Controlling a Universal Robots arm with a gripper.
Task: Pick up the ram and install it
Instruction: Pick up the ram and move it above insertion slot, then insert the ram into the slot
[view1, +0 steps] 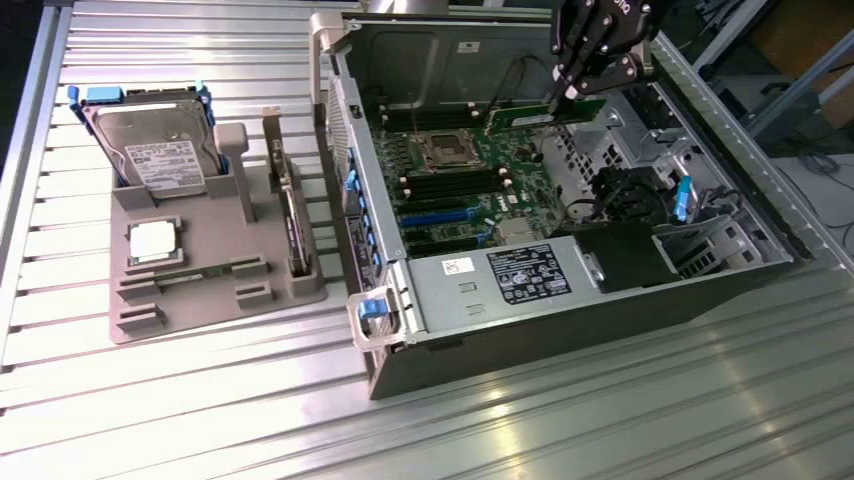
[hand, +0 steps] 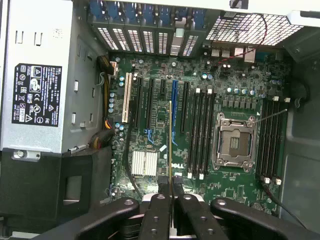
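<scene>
My gripper (view1: 577, 92) hangs over the open computer case (view1: 400, 330), shut on the ram (view1: 527, 121), a long thin green stick held level above the motherboard (view1: 454, 190). In the wrist view the ram (hand: 171, 140) shows edge-on as a thin line running out from between my fingers (hand: 159, 212), over the motherboard (hand: 150, 190). Black memory slots (hand: 201, 132) lie beside the CPU socket (hand: 234, 144), with more slots (hand: 272, 135) on its other side. The ram is above the board, apart from the slots.
A grey holder tray (view1: 147, 330) at the exterior view's left carries a hard drive (view1: 160, 150), a square silver CPU chip (view1: 154, 243) and an upright expansion card (view1: 291, 215). The power supply (view1: 514, 275) and drive cage (view1: 641, 130) crowd the case interior.
</scene>
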